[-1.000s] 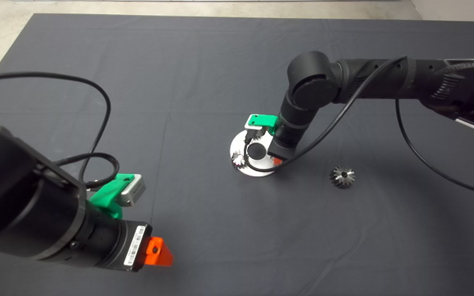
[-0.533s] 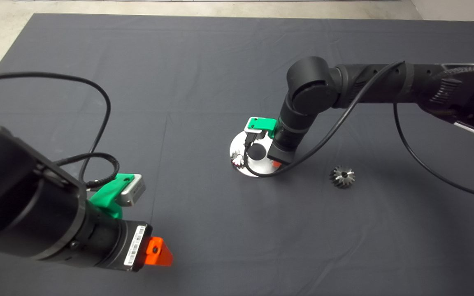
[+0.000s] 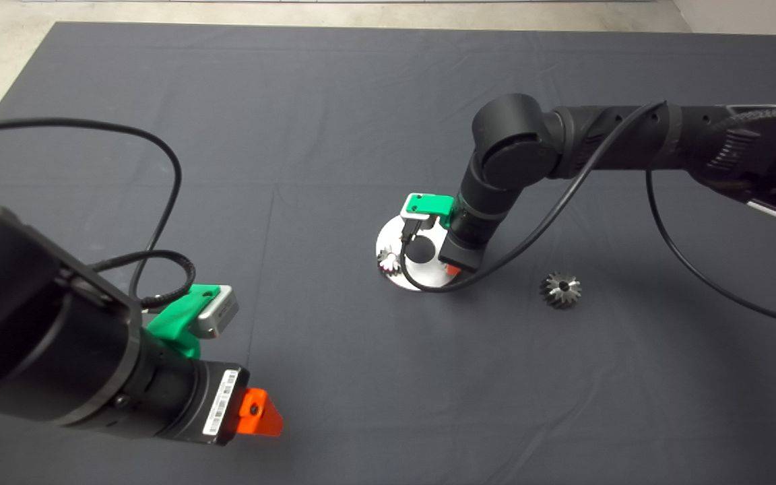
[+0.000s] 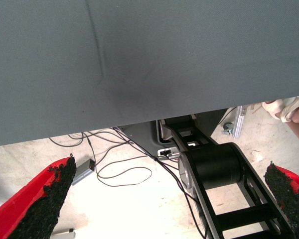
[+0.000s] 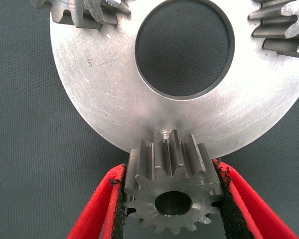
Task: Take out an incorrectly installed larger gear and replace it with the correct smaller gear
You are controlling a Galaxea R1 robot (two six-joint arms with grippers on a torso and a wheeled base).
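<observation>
My right gripper (image 5: 172, 205) is shut on the smaller gear (image 5: 172, 196), a dark-grey steel gear with short straight teeth and a centre hole. It holds the gear at the rim of the round silver plate (image 5: 109, 99), just beside a small pin (image 5: 165, 133). In the head view the right gripper (image 3: 453, 268) hangs over the plate (image 3: 428, 277) and hides the gear. The larger gear (image 3: 560, 289), with flared teeth, lies alone on the mat to the right. My left gripper (image 3: 260, 412) is parked at the lower left, open and holding nothing.
Two lighter silver gears (image 5: 84, 12) (image 5: 284, 30) sit on the plate around its large centre hole (image 5: 184, 47); one gear (image 3: 388, 259) shows in the head view. A black cable (image 3: 159, 195) loops over the mat by the left arm.
The right arm has shifted slightly toward the near side over the plate, still holding the smaller gear. The left arm and the larger gear have not moved.
</observation>
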